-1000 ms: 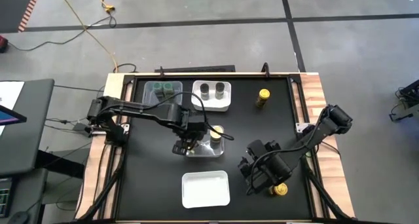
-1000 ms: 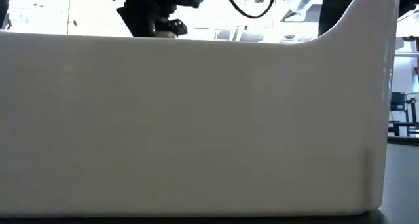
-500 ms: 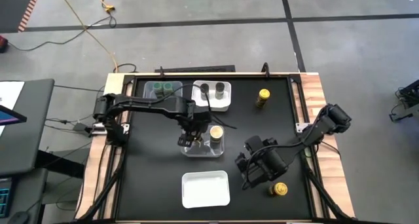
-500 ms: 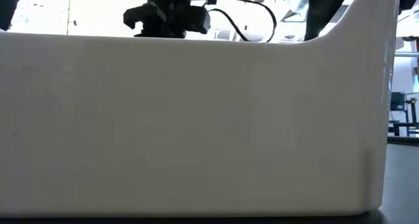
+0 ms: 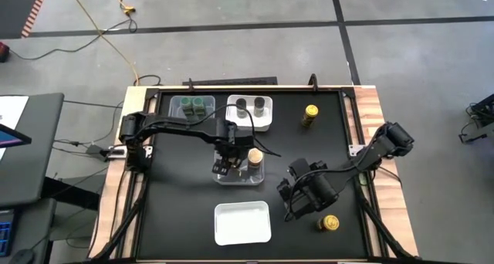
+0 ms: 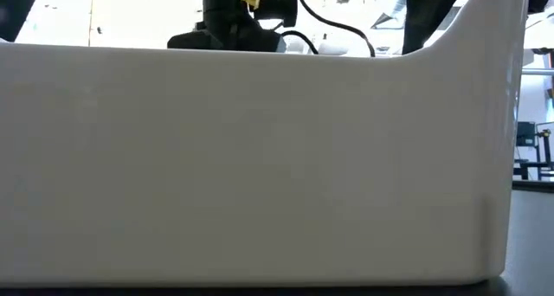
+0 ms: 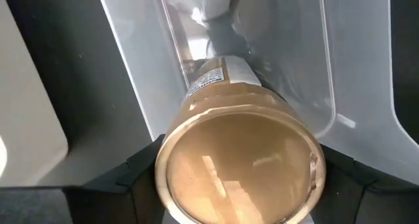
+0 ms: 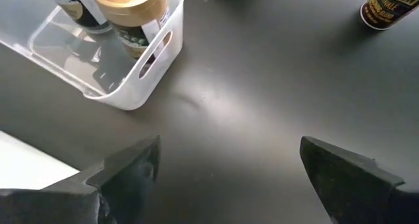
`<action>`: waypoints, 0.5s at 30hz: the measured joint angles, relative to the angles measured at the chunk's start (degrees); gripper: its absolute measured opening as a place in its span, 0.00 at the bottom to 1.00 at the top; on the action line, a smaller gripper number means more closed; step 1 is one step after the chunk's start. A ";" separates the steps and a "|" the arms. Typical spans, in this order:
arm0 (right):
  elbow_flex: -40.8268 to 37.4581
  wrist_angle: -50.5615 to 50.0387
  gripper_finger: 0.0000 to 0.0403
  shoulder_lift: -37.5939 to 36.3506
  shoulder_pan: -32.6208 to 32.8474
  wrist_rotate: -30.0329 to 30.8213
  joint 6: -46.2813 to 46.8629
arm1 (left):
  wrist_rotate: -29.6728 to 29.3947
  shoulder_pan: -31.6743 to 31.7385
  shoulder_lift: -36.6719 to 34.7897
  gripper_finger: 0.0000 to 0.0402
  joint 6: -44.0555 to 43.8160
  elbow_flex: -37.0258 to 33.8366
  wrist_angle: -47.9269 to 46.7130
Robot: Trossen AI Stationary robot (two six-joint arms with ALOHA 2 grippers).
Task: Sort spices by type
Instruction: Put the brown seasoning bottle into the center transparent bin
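My left gripper [image 5: 225, 168] hangs over the clear tray [image 5: 231, 178] at mid-table, shut on a tan-lidded jar [image 7: 239, 165]. A second tan-lidded jar [image 5: 255, 154] stands in that tray beside it. My right gripper [image 5: 296, 203] is open above bare table, left of a yellow-lidded jar [image 5: 329, 223] that stands on its base. Another yellow-lidded jar [image 5: 310, 113] stands near the far edge. Two green-lidded jars [image 5: 193, 105] sit in a clear far tray, and two dark-grey-lidded jars [image 5: 252, 105] in a white one. My left gripper pinches the tan-lidded jar just below its lid rim [image 7: 163, 178], one finger [image 7: 124, 185] on each side. The fingers come from above, pointing down. The jar stays upright with its lower end inside the clear tray [image 7: 294, 67]; whether it rests on the floor I cannot tell.
A white tray [image 5: 241, 222] sits near the table's near edge, and its wall [image 6: 260, 157] fills the low view. The right wrist view shows open black table [image 8: 262, 99] between the clear tray [image 8: 131, 86] and the far yellow-lidded jar [image 8: 386, 4].
My left gripper has come down with the tan-lidded jar, sinking behind the white tray's wall in the low view and into the clear tray. My right gripper has moved only slightly, still beside the near yellow-lidded jar; that jar stayed put.
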 joint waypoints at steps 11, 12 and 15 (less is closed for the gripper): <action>0.00 -1.07 0.98 0.00 -0.99 -0.07 -0.09 | -0.02 -0.07 -0.02 0.72 -1.53 0.01 -0.38; 0.00 -1.04 0.98 0.00 -1.04 -0.08 -0.09 | -0.02 -0.07 -0.02 0.72 -1.45 0.01 -0.28; 0.00 -1.05 0.98 0.00 -1.04 -0.07 -0.11 | -0.04 -0.09 -0.02 0.72 -1.37 0.01 -0.16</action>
